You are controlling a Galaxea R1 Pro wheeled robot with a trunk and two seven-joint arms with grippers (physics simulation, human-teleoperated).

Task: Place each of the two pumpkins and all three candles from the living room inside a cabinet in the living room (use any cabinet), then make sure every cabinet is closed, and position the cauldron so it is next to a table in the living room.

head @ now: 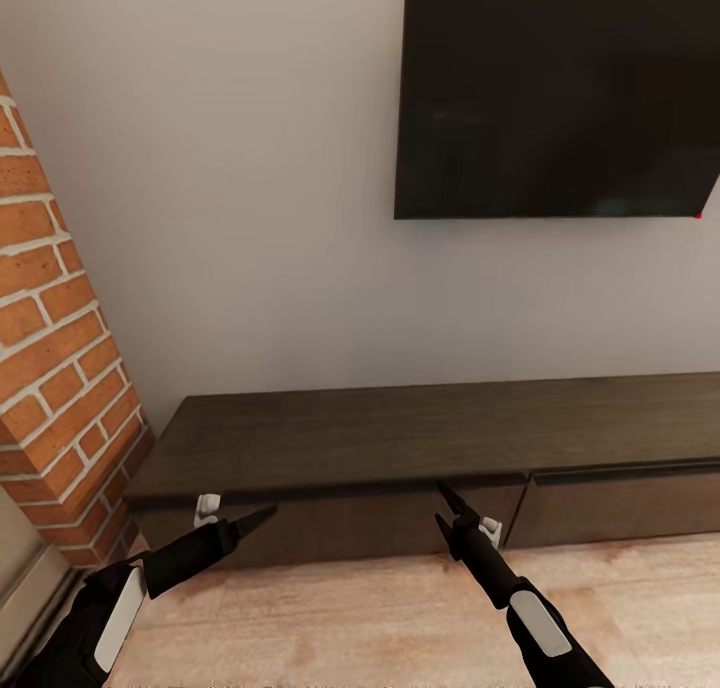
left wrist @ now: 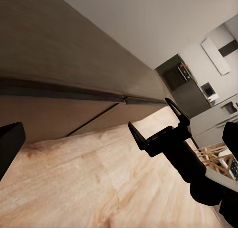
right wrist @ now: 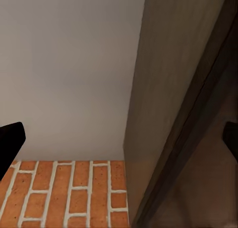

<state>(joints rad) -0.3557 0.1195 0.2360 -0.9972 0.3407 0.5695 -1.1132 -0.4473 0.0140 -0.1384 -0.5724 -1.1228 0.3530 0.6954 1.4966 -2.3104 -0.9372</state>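
Facing the cabinet [head: 420, 438] in the living room, we hold both arms low in front of its drawer fronts, which all sit flush and closed. It runs along the white wall [head: 250, 218] below the black TV [head: 560, 88], with the brick fireplace column [head: 60, 368] just beside its left end and the light wood floor [head: 380, 618] under our arms.

Our left gripper [head: 255, 518] reaches toward the left drawer front, its dark tips close to the upper edge of that front; from the head view we cannot tell whether they touch it. One dark fingertip [left wrist: 7, 143] shows at each side edge of the left wrist view, well apart, so these jaws are open.

Our right gripper [head: 448, 503] points at the upper edge of the same drawer front, near the seam with the next drawer. In the left wrist view its jaws stand clearly spread, with nothing between them. The right wrist view looks along the cabinet top toward the brick column, with one dark fingertip [right wrist: 10, 141] at each side edge of the picture, well apart.

Beyond the cabinet's far end, the left wrist view shows grey kitchen units [left wrist: 186, 86].
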